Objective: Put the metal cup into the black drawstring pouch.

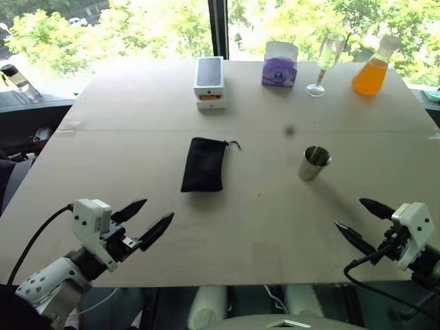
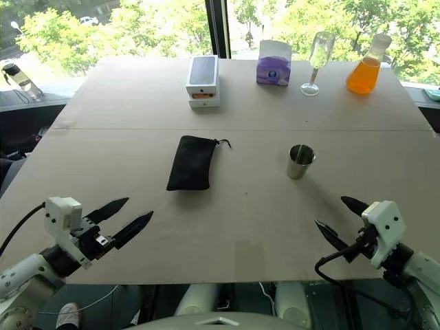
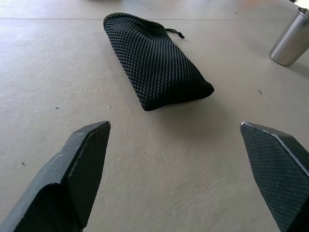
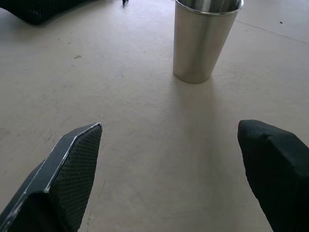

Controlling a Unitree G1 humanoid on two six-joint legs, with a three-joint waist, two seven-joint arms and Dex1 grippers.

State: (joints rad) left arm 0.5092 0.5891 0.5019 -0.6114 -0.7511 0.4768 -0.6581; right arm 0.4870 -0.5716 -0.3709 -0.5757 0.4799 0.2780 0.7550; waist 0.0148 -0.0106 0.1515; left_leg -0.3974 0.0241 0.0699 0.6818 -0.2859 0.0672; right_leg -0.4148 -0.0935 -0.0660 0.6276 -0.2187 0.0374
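Observation:
The black drawstring pouch (image 1: 204,164) lies flat near the middle of the table, its cord end pointing away from me. To its right the metal cup (image 1: 314,163) stands upright, mouth up. My left gripper (image 1: 146,219) hovers open over the near left part of the table, well short of the pouch (image 3: 154,60). Over the near right edge my right gripper (image 1: 362,220) is open too, with the cup (image 4: 204,39) a little ahead of its fingers. Nothing is held.
Along the far edge stand a white phone box (image 1: 209,82), a purple tissue pack (image 1: 280,63), a tall stemmed glass (image 1: 326,63) and an orange-filled flask (image 1: 375,67). A seam (image 1: 137,130) crosses the tabletop behind the pouch.

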